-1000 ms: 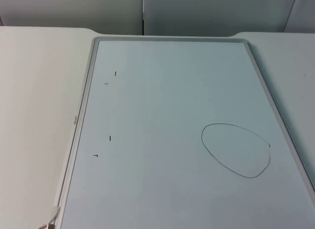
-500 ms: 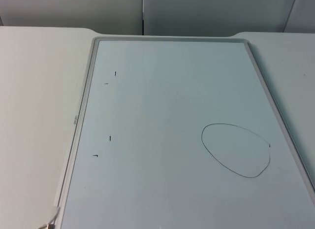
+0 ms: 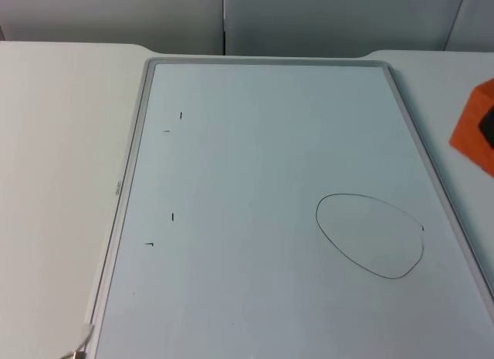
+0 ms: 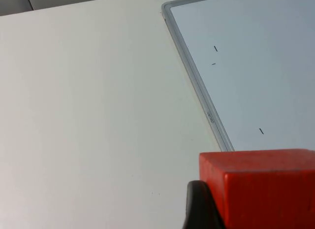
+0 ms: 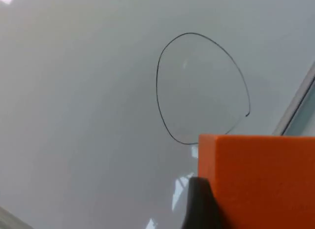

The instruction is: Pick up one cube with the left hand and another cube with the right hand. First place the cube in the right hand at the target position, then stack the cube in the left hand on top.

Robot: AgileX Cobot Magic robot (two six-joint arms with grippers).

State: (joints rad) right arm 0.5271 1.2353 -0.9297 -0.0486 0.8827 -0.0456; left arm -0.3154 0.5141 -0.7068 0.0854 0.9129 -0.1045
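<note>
- The left gripper (image 4: 231,209) is clamped on a red square-edged cube (image 4: 266,189); one black fingertip (image 4: 199,207) presses its side.
- The right gripper (image 5: 236,204) grips an orange matte cube (image 5: 261,182) (image 3: 475,127), at the top view's right edge.

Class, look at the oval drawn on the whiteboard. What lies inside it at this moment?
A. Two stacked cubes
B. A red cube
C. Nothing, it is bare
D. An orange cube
C. The drawn oval on the whiteboard holds nothing; the orange cube is at the picture's right edge in the top view, in the right gripper, and the red cube is in the left gripper.
</note>
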